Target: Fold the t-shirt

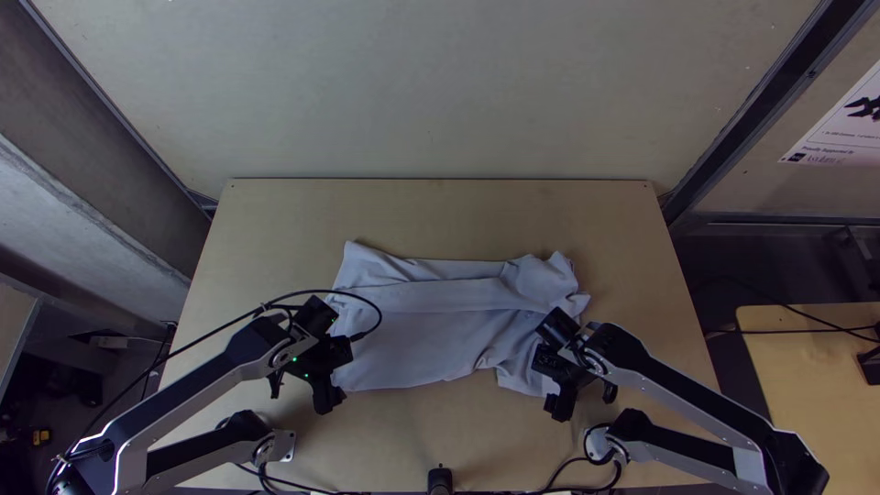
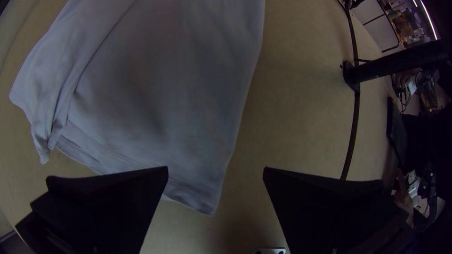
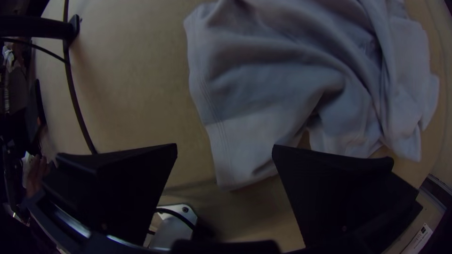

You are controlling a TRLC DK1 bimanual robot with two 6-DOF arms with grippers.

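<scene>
The pale grey t-shirt (image 1: 431, 321) lies across the middle of the table, a folded-over band along its far side and its right end wrinkled and bunched. My left gripper (image 1: 301, 392) is over the shirt's near left corner, and my right gripper (image 1: 585, 403) is by its near right edge. In the left wrist view the shirt (image 2: 165, 94) passes under one finger of the open left gripper (image 2: 215, 174). In the right wrist view a hemmed corner of the shirt (image 3: 263, 103) lies between the fingers of the open right gripper (image 3: 225, 153).
Bare wooden table (image 1: 431, 211) extends beyond the shirt and on its near side. A short black post (image 1: 440, 478) stands at the near edge, midway between the arms. Black cables run near both arms. A pale wall rises behind the table.
</scene>
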